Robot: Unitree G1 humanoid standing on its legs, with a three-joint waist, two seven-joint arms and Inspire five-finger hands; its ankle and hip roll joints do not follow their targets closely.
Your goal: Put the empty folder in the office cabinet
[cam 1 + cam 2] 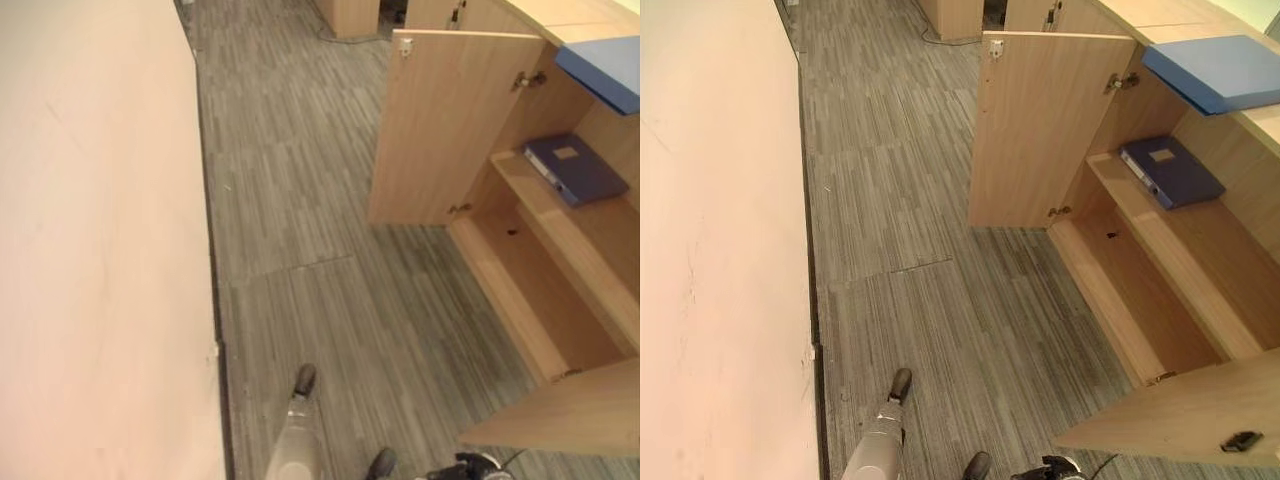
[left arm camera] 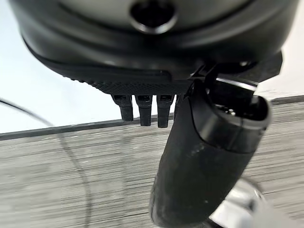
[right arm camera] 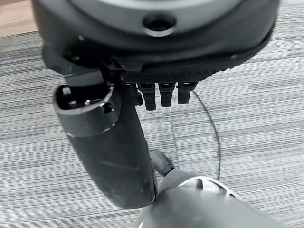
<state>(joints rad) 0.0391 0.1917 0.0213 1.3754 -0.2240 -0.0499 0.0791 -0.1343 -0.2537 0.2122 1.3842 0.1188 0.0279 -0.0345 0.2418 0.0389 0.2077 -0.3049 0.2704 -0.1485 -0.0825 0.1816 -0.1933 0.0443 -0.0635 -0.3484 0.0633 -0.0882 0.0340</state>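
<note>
Wall (image 1: 100, 250), pale, fills the left side; grey striped carpet floor (image 1: 300, 200) runs from near to far between it and the furniture. Office cabinet (image 1: 1160, 300) stands at right, light wood, both doors swung open: far door (image 1: 1040, 130) standing out over the floor, near door (image 1: 1180, 415) at the lower right with a dark handle. Blue folder (image 1: 1220, 70) lies flat on the cabinet's top, long axis running left to right, slightly skewed. Dark blue folder (image 1: 1170, 170) lies flat on the upper shelf inside, spine edge facing left-near, long axis running from far-left to near-right; lower compartment below it bare wood. Left hand (image 2: 142, 102) hangs over the floor near the wall's base, fingers straight, holding nothing. Right hand (image 3: 161, 92) hangs over the carpet, fingers straight, holding nothing.
</note>
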